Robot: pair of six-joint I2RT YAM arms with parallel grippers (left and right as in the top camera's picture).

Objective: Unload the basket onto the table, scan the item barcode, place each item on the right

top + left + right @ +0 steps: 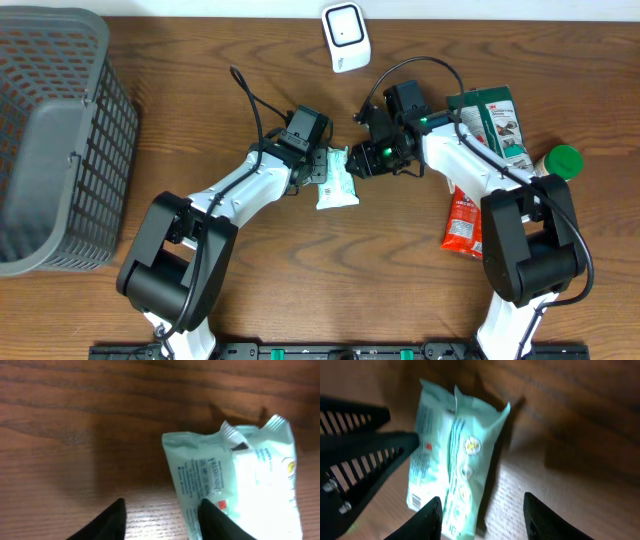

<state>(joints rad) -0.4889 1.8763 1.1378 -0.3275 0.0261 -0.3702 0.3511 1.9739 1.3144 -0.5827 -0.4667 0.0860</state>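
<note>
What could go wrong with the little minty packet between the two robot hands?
1. The left gripper and right gripper crowd the packet from both sides; they might bump each other.
2. The left one's finger sits only at the packet's edge, so closing could pinch a corner and let it slip.
3. I see no barcode here, so the wrong side might face the scanner.

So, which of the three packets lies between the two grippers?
The pale mint plastic packet at centre; the dark green packet and the red packet lie far right.
</note>
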